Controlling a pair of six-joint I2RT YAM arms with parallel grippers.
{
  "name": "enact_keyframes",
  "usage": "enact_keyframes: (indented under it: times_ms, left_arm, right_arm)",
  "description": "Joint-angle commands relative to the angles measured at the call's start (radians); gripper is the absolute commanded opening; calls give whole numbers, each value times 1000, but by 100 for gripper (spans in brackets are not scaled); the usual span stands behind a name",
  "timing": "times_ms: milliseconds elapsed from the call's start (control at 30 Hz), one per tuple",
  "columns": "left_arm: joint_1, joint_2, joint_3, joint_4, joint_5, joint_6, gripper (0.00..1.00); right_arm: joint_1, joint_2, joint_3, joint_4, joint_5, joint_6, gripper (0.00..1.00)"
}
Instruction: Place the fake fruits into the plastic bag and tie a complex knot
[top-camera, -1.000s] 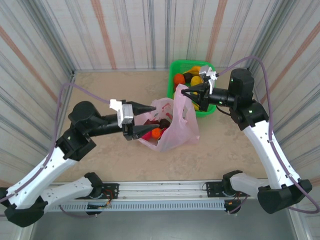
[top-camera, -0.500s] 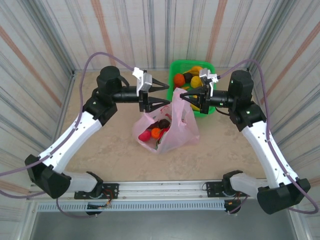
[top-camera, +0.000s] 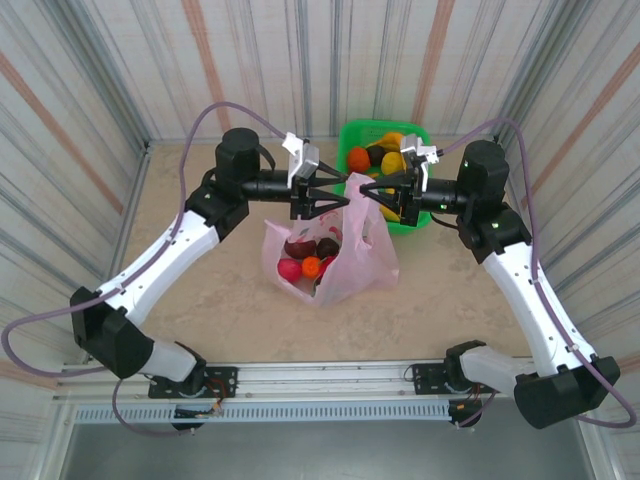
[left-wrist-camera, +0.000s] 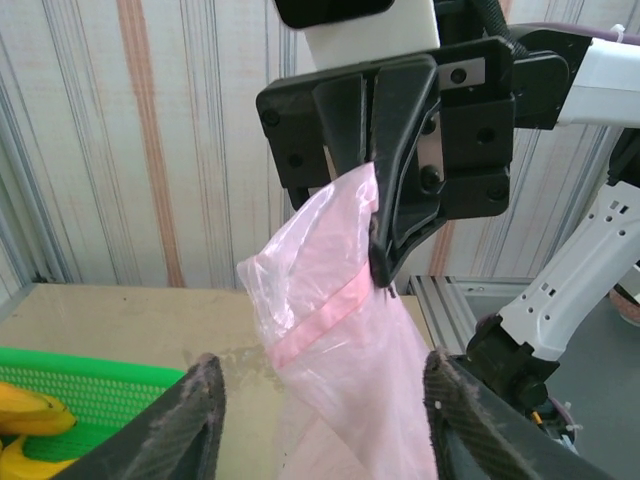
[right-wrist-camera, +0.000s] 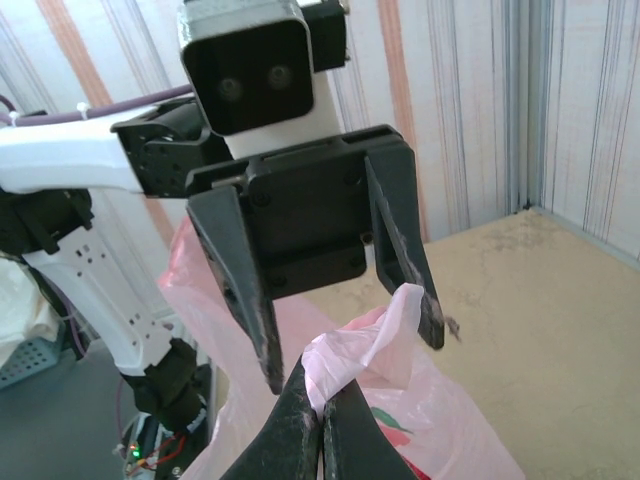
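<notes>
From my left wrist, the plastic bag (left-wrist-camera: 350, 370) runs off the bottom edge, and the green basket (left-wrist-camera: 90, 375) and a banana (left-wrist-camera: 30, 415) are cut by the left edge. From above, the bag and my right gripper (top-camera: 368, 185) hide some fake fruits (top-camera: 358, 157) in the basket at the table's (top-camera: 200, 300) far edge.

Pink plastic bag (top-camera: 362, 262) upright on the tabletop (top-camera: 215, 295), fake fruits (top-camera: 305, 262) inside, left gripper (top-camera: 337, 198) with jaws spread at its raised top, right gripper (top-camera: 368, 186) pinching it opposite, green basket (top-camera: 349, 131) just beyond.
</notes>
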Motion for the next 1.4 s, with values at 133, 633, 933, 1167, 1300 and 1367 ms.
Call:
enact_keyframes:
  times_ms: [133,633,933,1167,1300,1367]
  left_arm:
    - [-21,23,44,38,53,-21,28]
    - [11,-35,40,113,26,-70,0]
    - [12,-44,63,115,16,-76,0]
    - [13,-48,73,113,-5,-73,0]
    - [14,-48,85,116,-26,-74,0]
    - [14,-48,90,118,-39,-75,0]
  right_arm:
    - [-1,-4,-2,16,-6,20,1]
    - [-157,-75,-20,-52,-15,-10,66]
    - [-84,-18,-6,37,-18,-76,99]
    - [-1,86,30,126,-14,-109,99]
    - [38,117,21,143,-15,-110,99]
    - [63,117,-6,162,-4,-109,99]
